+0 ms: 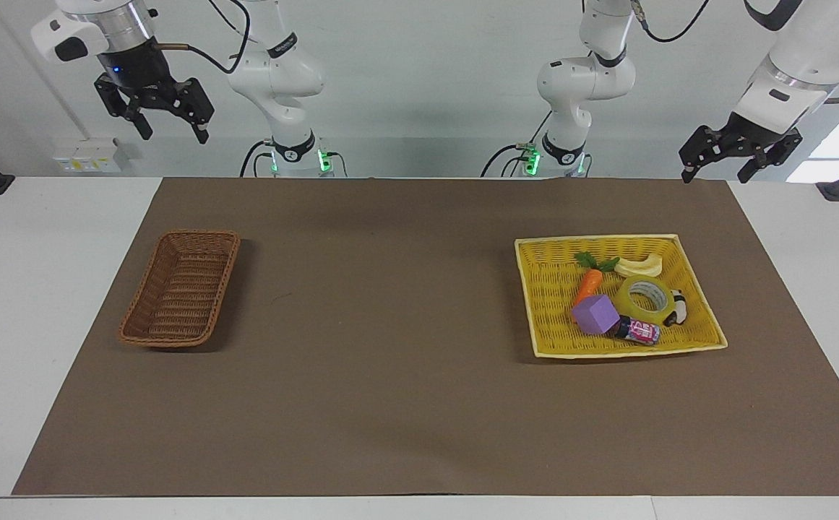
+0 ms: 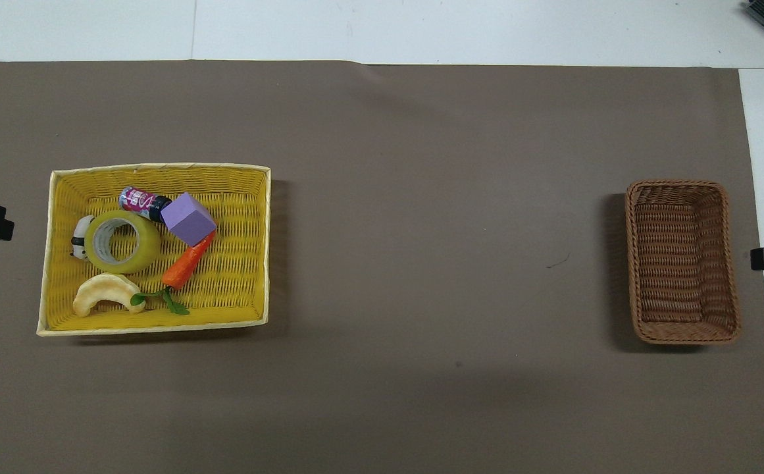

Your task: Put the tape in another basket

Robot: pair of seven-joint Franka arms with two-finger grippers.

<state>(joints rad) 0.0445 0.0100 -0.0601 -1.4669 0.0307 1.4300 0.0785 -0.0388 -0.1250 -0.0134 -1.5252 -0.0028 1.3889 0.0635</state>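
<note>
Both my grippers hang high at the left and right ends of the table, fingers spread, holding nothing: left gripper, right gripper. In the yellow tray (left arm's end): banana, carrot, then the tape lying flat, close to the purple block. The brown basket sits at the right arm's end.

Glossy translucent tape, rough dark wicker basket, matt brown paper mat.
</note>
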